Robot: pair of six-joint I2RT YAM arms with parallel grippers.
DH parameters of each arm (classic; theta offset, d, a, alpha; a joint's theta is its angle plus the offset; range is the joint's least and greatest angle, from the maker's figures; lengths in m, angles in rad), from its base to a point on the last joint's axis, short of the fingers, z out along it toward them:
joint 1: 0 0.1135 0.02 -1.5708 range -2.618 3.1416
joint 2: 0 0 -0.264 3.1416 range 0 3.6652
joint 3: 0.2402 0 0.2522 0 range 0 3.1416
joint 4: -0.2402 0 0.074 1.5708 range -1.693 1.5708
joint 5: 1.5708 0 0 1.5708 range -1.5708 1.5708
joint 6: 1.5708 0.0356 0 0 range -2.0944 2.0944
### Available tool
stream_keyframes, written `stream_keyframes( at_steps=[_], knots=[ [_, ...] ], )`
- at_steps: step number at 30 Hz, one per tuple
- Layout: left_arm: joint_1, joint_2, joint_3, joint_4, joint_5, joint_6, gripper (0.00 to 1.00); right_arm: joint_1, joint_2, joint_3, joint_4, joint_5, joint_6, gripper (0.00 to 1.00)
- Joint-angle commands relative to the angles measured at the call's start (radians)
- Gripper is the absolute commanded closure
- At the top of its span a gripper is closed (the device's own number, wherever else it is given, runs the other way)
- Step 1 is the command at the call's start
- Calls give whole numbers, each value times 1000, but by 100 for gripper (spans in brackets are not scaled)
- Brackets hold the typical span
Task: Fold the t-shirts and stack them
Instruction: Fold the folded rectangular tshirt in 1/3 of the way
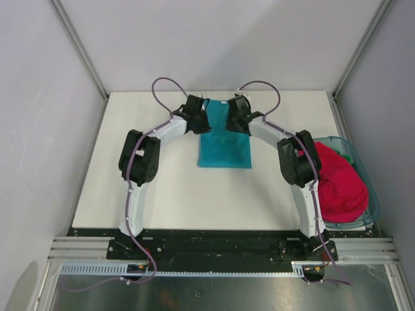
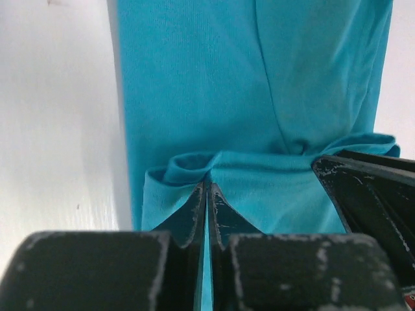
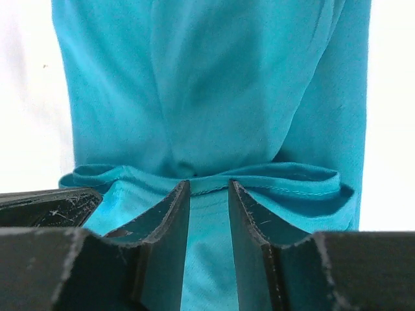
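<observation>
The left gripper [image 2: 207, 184] is seen pressed together on a raised fold of the hem of the teal-blue cloth t-shirt [image 2: 194, 84], only a thin sliver of fabric showing between its scuffed black, wedge-shaped fingers [image 2: 191, 214]. The right gripper [image 3: 209, 184] is part open over the same hem, with cloth showing in the gap between its fingers [image 3: 168, 220]. The cloth is fine-knit and smooth, with soft creases drawn toward both grippers. The shirt is folded into a narrow rectangle and laid flat at the far middle of the white matte table [image 1: 162, 194]. Well apart, at the right edge, a crumpled magenta-red cloth t-shirt [image 1: 340, 184] is heaped in a translucent teal plastic basket [image 1: 355, 150].
</observation>
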Motion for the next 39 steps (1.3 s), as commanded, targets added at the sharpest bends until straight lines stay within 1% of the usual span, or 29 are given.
stream_keyframes(
  at_steps=[1,6,11,15,19,25,27,33,39],
  knots=[
    [25,87,132,16,24,35,94,-46,64,91,-24,-7,-2,66],
    [42,147,193,16,49,35,93,-62,103,107,-47,-16,-5,66],
    [56,141,192,15,55,44,93,-73,98,120,-60,-17,-12,66],
    [60,118,191,16,58,63,93,-77,50,139,-65,-9,-21,66],
    [67,97,195,17,66,65,93,-57,10,178,-87,4,-39,65],
    [76,74,197,16,75,62,93,-4,-8,176,-93,22,-49,65],
    [77,69,198,15,78,62,93,6,6,174,-95,21,-47,67],
    [85,62,195,15,84,61,93,20,63,166,-90,9,-32,80],
    [94,36,177,16,97,61,93,12,141,184,-100,0,-21,83]
  ],
)
